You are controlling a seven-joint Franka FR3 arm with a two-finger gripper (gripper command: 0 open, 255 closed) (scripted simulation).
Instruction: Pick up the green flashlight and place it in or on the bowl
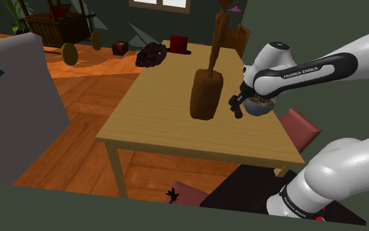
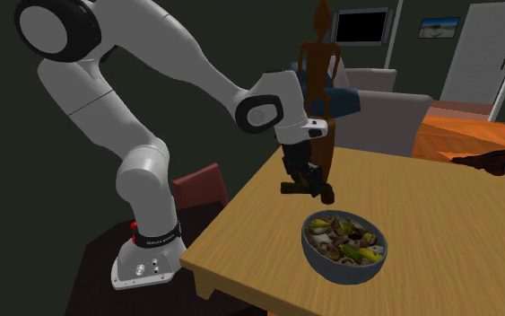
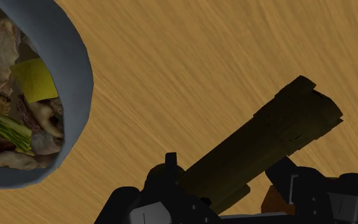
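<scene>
The flashlight (image 3: pixel 260 143) sits clamped between my fingers (image 3: pixel 290 180), which are closed on its rear end, one on each side. Its body juts out past the fingertips at a slant. On my wrist feed it reads as dark olive-brown with a wider, ridged head at the far end.

Under it I see bare wood grain, so it is over the table (image 2: pixel 439 233) and not over the bowl (image 2: pixel 335 266). The second exterior view shows it held roughly level and off the table top, just beside the bowl's rim on the side nearer the arm's stand. I see a clear gap between flashlight and bowl on the wrist feed.

The bowl is blue-grey and stands near the table edge. It is heaped with mixed food, with pale chunks and some yellow and green pieces among them.

Behind the fingers a tall brown carved figure (image 1: pixel 207 95) stands upright on the table, well apart from the bowl. A red chair (image 2: pixel 201 184) is tucked beside the table near the stand. At the table's far end lies a dark heap (image 1: pixel 151 54), with a red box (image 1: pixel 178 44) close to it.
</scene>
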